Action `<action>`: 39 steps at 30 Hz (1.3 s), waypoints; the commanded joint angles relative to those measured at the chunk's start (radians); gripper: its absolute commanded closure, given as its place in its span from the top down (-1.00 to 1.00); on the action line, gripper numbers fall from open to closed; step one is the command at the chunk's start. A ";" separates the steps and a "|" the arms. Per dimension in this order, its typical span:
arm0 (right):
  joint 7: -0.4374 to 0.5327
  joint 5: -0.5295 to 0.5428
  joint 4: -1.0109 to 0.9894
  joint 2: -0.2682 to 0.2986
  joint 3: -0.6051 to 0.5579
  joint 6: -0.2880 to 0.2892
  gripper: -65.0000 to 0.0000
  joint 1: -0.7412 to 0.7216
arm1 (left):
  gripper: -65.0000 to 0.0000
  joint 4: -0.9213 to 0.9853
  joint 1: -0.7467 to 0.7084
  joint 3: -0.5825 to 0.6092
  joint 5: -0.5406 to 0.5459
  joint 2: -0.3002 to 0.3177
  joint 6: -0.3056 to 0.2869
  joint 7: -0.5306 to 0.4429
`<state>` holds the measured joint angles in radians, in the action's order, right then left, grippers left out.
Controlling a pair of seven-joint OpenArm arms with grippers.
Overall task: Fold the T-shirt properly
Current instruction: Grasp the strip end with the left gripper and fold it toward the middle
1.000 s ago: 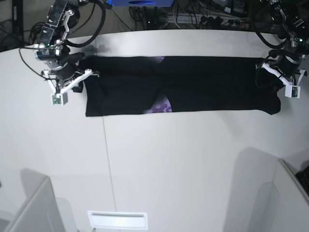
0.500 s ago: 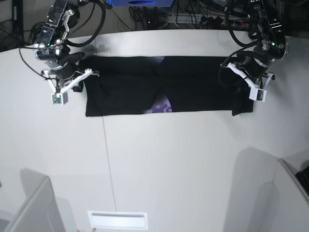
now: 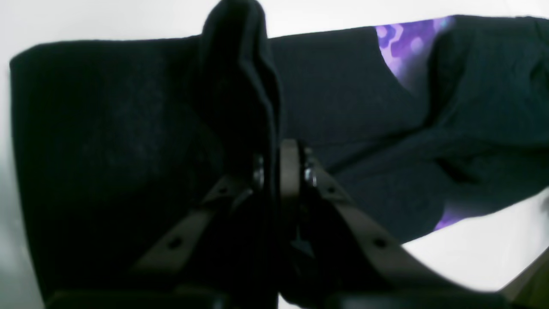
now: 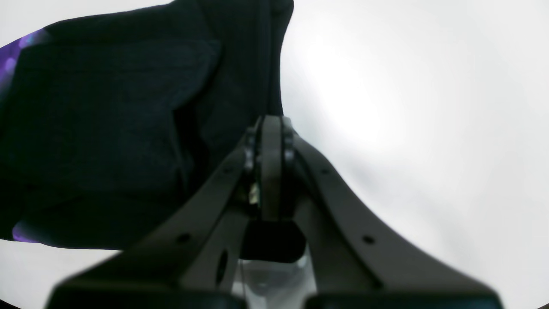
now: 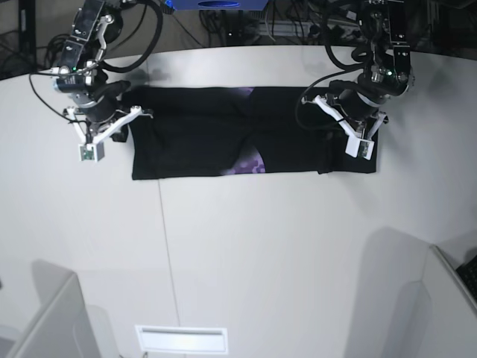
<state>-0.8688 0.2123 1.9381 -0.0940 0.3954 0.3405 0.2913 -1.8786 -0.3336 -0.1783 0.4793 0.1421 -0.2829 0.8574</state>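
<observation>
1. Currently one T-shirt (image 5: 223,142) lies as a long black band across the table (image 5: 261,246), purple print peeking at its middle.
2. Left gripper (image 5: 356,136) pinches a raised fold of the shirt's end, apparently to carry it inward over the band.
3. Right gripper (image 5: 100,128) is pressed together at the opposite end, seemingly anchoring it; whether cloth is caught is unclear.
4. Count: two grippers, one shirt.

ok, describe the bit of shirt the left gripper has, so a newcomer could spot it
On the white table lies a long black T-shirt. At its end on the base view's right, the left gripper is shut on a raised, doubled-over flap; the other parts lie flat.
</observation>
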 commanded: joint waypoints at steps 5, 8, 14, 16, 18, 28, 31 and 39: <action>0.013 0.009 0.016 0.003 0.040 0.004 -1.00 -0.008 | -1.00 -0.022 0.026 0.055 0.022 -0.002 -0.003 -0.022; 0.013 0.009 0.016 0.007 0.040 0.004 -1.00 -0.008 | -1.00 -0.017 0.038 0.070 0.016 -0.028 -0.003 -0.020; 0.013 0.009 0.016 0.007 0.040 0.004 -1.00 -0.007 | -1.00 -0.016 0.040 0.107 0.016 -0.042 -0.003 -0.020; 0.013 0.009 0.016 0.006 0.040 0.004 -1.00 -0.007 | -1.00 -0.014 0.040 0.116 0.016 -0.042 -0.003 -0.020; 0.013 0.009 0.016 0.006 0.040 0.004 -1.00 -0.007 | -1.00 -0.014 0.040 0.122 0.016 -0.042 0.000 -0.020; 0.013 0.009 0.016 0.004 0.040 0.004 -1.00 -0.007 | -1.00 -0.014 0.041 0.127 0.025 -0.042 0.066 -0.020; 0.013 0.009 0.016 0.004 0.040 0.004 -1.00 -0.007 | -1.00 -0.014 0.041 0.127 0.025 -0.042 0.066 -0.020; 0.013 0.009 0.016 0.004 0.040 0.004 -1.00 -0.007 | -1.00 -0.014 0.041 0.127 0.025 -0.042 0.066 -0.020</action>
<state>-0.8730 0.2092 1.9373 -0.0937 0.4339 0.3408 0.2916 -1.8782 -0.2989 -0.0505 0.4873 0.1001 -0.2123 0.8566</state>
